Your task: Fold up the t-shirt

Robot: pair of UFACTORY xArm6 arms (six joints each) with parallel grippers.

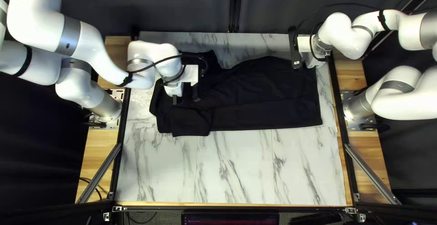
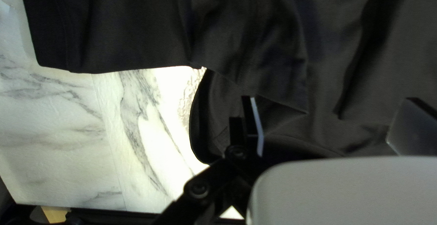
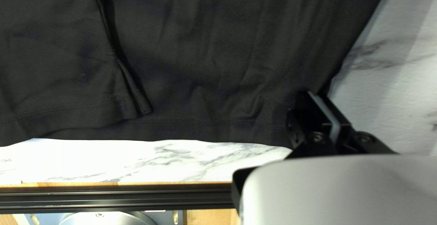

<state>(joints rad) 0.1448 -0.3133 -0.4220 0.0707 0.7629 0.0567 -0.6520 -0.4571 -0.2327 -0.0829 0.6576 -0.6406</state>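
T-shirt [image 1: 268, 88], black, partly folded, lies on marble-patterned tabletop [image 1: 236, 170]; left gripper [image 1: 185, 98] has fingers spread over one end, right gripper [image 1: 312, 60] pinches the opposite far corner.

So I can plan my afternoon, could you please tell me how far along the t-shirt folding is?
The near side of the t-shirt already looks folded over. In hand, my right gripper has its jaws shut on the far hem corner; my left gripper is open over the other end. Probably left: folding the far side in, then halving the length.
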